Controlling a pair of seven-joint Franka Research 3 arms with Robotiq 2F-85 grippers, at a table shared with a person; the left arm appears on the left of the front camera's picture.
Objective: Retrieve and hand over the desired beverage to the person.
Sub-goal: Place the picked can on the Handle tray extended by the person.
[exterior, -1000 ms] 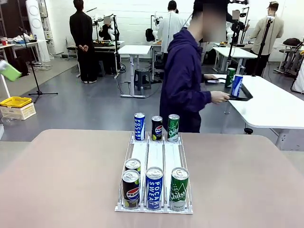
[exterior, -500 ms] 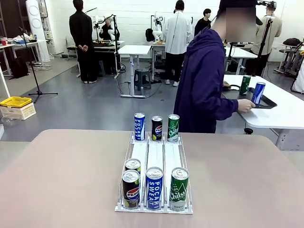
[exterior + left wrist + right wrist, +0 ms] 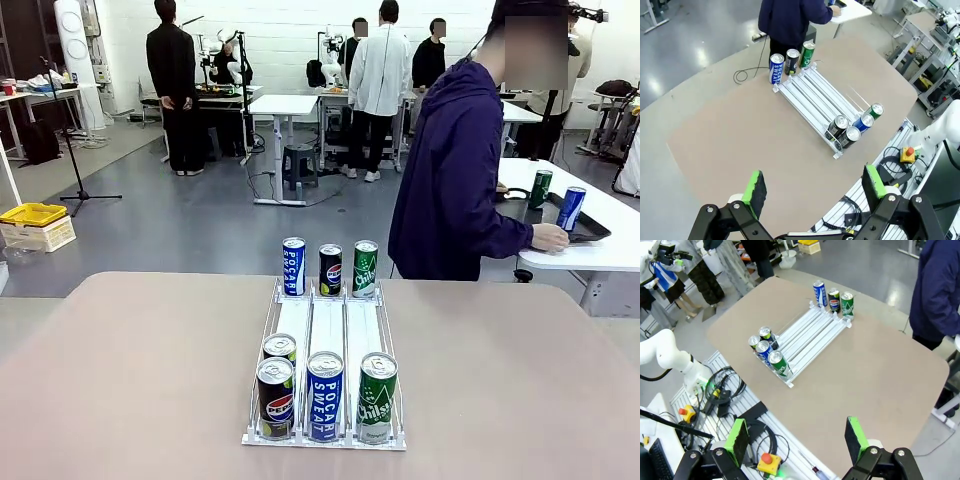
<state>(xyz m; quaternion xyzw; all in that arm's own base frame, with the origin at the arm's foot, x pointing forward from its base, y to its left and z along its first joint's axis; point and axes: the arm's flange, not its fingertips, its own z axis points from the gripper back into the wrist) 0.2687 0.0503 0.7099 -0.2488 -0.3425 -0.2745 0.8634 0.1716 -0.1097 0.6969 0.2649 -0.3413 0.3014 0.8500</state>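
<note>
A clear three-lane rack [image 3: 327, 325] stands mid-table. At its near end are a Pepsi can [image 3: 275, 397], a blue Pocari Sweat can [image 3: 325, 395] and a green Chilsung can [image 3: 377, 397], with one more can [image 3: 280, 348] behind the Pepsi. At the far end stand a Pocari can [image 3: 293, 266], a Pepsi can [image 3: 330, 269] and a green can [image 3: 365, 268]. The person [image 3: 450, 180] in the navy-purple jacket stands past the far edge, turned toward a side table. My left gripper [image 3: 812, 187] and right gripper [image 3: 797, 435] hang open, high above the table, both holding nothing.
The person's hand rests by a black tray [image 3: 592, 228] with two cans on the white side table [image 3: 600, 255] at right. Other people and tables stand far behind. A red stop button [image 3: 765, 458] and cables lie below the table's near edge.
The person has stepped to the right, and the black tray with its two cans has moved right along the side table. The rack, its cans and my right gripper stay as they were; my left gripper has shifted slightly up and sideways.
</note>
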